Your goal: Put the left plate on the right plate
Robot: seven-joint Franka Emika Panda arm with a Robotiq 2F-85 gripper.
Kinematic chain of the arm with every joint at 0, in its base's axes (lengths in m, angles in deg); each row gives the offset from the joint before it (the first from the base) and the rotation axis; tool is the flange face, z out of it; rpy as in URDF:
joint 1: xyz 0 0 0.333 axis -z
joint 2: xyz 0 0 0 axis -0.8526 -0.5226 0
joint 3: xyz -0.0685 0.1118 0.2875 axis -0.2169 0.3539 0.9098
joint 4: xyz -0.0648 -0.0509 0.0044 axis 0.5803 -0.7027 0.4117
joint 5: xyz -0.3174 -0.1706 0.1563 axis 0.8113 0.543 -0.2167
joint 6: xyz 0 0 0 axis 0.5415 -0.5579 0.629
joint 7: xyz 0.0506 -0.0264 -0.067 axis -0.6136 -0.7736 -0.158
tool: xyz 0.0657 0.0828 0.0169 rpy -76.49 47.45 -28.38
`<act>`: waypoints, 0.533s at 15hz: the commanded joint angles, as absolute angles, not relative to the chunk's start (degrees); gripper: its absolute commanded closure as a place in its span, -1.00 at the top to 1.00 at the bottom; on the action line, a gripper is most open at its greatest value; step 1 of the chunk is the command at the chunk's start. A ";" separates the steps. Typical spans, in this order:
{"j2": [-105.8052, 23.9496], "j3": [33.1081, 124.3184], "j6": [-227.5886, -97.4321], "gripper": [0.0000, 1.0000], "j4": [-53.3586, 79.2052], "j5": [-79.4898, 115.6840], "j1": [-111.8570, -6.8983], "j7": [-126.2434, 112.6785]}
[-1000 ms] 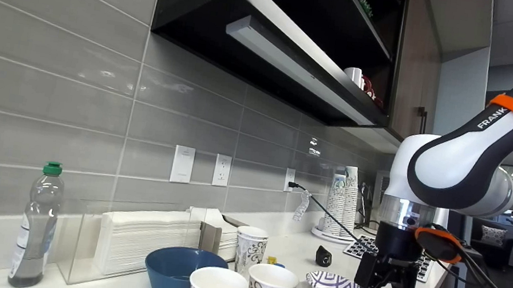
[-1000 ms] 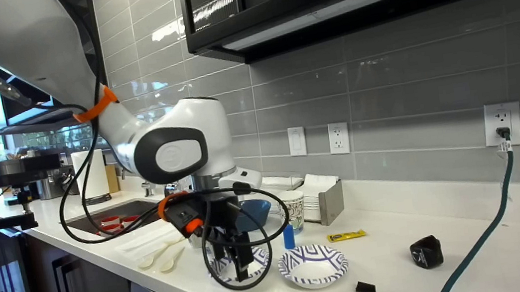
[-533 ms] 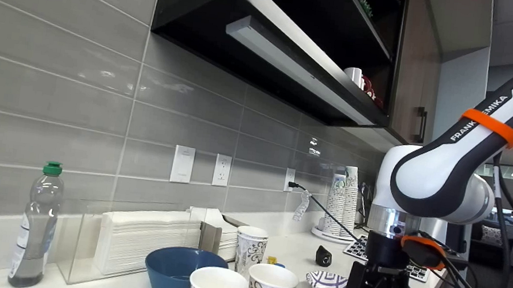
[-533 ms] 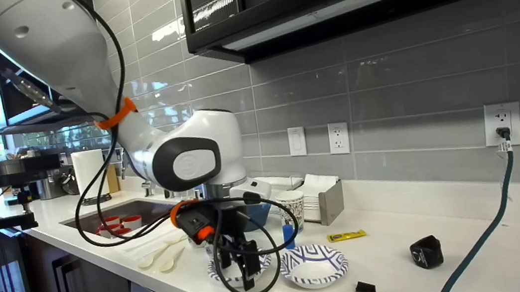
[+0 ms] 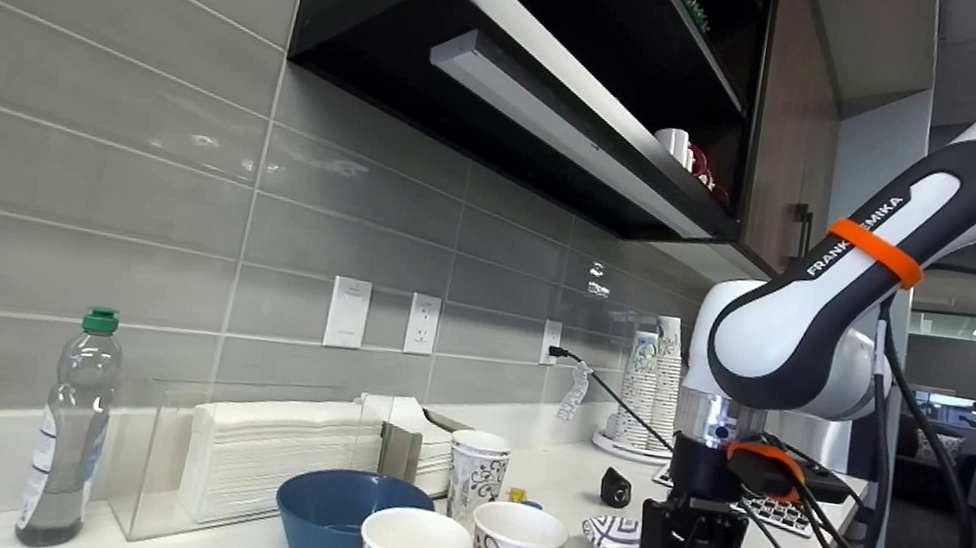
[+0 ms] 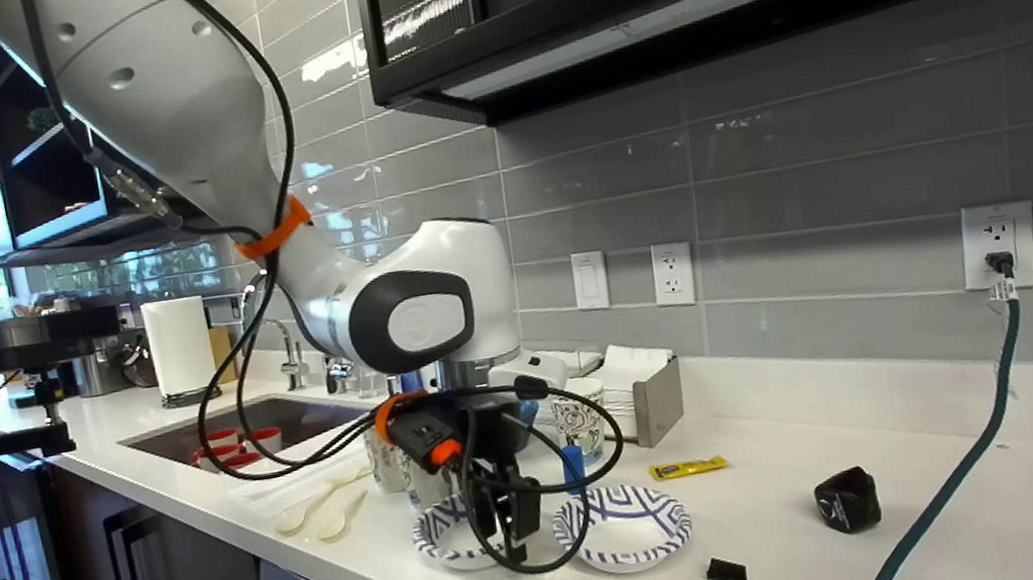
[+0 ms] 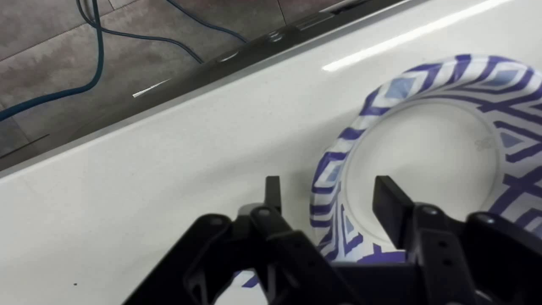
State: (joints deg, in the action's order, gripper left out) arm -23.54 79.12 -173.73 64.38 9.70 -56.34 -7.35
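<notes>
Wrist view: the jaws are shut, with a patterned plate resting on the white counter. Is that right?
Not quite: the jaws are open. The wrist view shows a wide gap between them, with the rim of the patterned plate visible in it. The plate does rest on the white counter, as you say.

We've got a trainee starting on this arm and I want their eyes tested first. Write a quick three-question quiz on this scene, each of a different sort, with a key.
1. True or false: in the wrist view, the gripper is open, with part of the left plate showing between its fingertips.

2. Which of these lies nearest the binder clip in an exterior view?
a) the sink
b) the right plate
c) the paper towel roll

3. Fill in the blank: the clear bottle has a ____ cap.

Key: 1. True. 2. b. 3. green.
</notes>
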 commanded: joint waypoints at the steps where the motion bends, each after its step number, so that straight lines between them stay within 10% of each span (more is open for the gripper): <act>1: -25.49 79.03 -172.25 -0.40 62.04 12.02 -55.69 -9.58; 5: -24.98 78.76 -171.68 -0.97 62.58 12.64 -55.63 -9.31; 8: -23.45 78.88 -170.65 -0.94 63.22 10.99 -55.72 -6.95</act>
